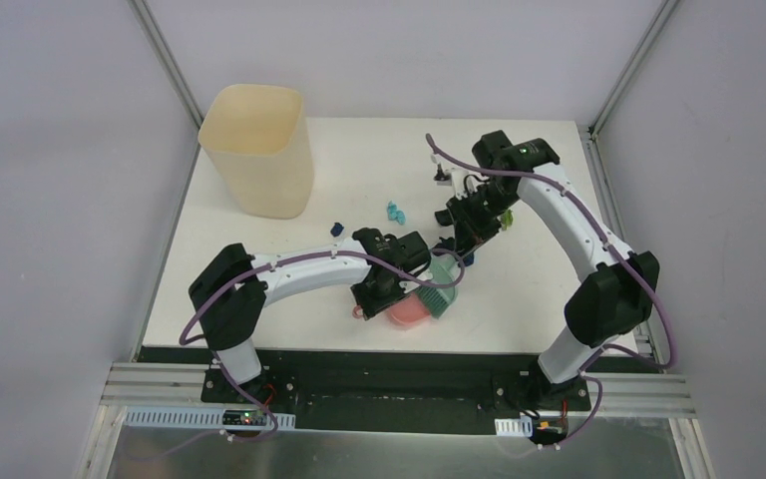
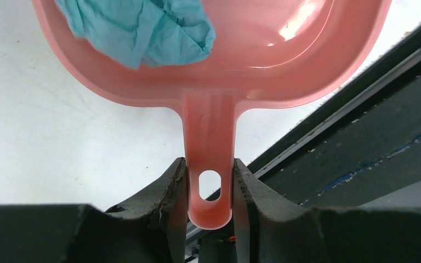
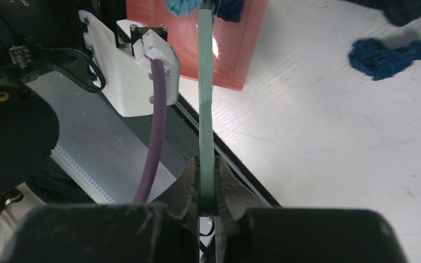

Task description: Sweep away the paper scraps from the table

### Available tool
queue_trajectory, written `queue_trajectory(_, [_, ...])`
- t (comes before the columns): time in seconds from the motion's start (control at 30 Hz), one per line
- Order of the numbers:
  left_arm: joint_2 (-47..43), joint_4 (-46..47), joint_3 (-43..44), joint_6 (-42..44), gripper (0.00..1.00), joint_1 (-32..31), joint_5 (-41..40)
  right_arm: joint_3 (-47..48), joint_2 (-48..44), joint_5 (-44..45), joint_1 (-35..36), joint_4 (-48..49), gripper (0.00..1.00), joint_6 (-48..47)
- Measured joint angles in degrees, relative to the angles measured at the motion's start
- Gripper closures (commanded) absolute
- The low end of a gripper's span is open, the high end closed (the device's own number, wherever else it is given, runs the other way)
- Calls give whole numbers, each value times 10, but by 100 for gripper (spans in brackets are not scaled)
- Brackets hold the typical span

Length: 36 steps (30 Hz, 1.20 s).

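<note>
Here the left gripper (image 2: 209,171) is pinched on the handle of the pink dustpan (image 2: 268,68), and the right gripper (image 3: 206,164) is clamped on the teal brush (image 3: 205,98) (its head just beside the dustpan). Of the paper scraps (image 2: 142,27), one light blue wad lies inside the dustpan; others sit on the table (image 1: 359,160) beyond it.

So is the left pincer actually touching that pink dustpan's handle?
Touching. The left wrist view shows the left pincer clamping the dustpan handle, both fingers flush against it.

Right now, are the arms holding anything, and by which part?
Left tool grips the dustpan by its handle; right tool grips the brush by its handle.
</note>
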Motion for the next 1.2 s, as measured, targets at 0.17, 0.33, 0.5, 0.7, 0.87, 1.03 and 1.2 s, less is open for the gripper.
queue_trajectory(0.17, [-28, -3, -28, -26, 100, 0, -38, 59, -5, 45, -22, -9, 100, -16])
queue_trajectory(0.33, [-75, -22, -33, -46, 100, 7, -63, 122, 0, 109, -28, 5, 100, -17])
queue_trajectory(0.5, [-95, -37, -33, -66, 100, 15, -75, 203, 48, 179, -11, 47, 100, -5])
queue_trajectory(0.7, [-89, -60, -33, -78, 100, 22, -80, 307, 165, 264, 37, 92, 100, -3])
queue_trajectory(0.87, [-54, -71, -33, -83, 100, 34, -78, 326, 234, 325, 72, 104, 100, -9])
queue_trajectory(1.03, [-35, -71, -26, -83, 100, 48, -61, 326, 251, 349, 94, 93, 100, -10])
queue_trajectory(1.2, [-13, -69, -3, -82, 100, 57, -50, 305, 243, 333, 110, 90, 100, -5])
